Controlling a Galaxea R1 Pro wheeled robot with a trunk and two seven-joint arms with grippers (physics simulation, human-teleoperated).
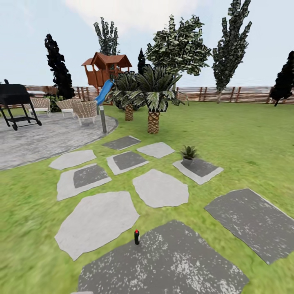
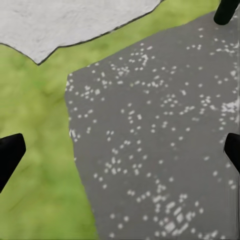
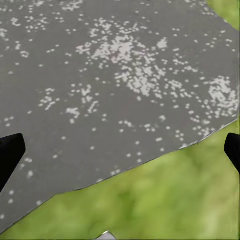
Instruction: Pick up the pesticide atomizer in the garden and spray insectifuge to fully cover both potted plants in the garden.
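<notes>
- So, head view: pesticide atomizer [image 1: 136, 237] stands upright on the near dark stepping stone [image 1: 171, 261], at its far-left edge, right by the big pale stone [image 1: 98, 222]. Nothing holds it, so pickup is not done.
- One potted plant [image 1: 188, 154] sits on the corner of a smaller dark slab [image 1: 202, 168], mid-lawn, well apart from the atomizer. Can't pick out the second potted plant for sure. Palms [image 1: 153, 98], patio [image 1: 41, 139], grill [image 1: 16, 102], chairs [image 1: 83, 109] and fence [image 1: 237, 94] lie further back.
- Left wrist view: left end effector [image 2: 120, 155] spread wide, black fingertips [image 2: 10, 155] at both picture edges, nothing between them, just dark stone and grass underneath. A dark slim object [image 2: 226, 11] at one corner is likely the atomizer, too cropped to be sure.
- Right wrist view: right end effector [image 3: 120, 150] also wide apart and empty, over the dark stone's edge where it meets lawn [image 3: 165, 200].
- Progress, as a judgement: very early. Left to do: reach and grasp the atomizer, then spray both plants. No spraying evident.
</notes>
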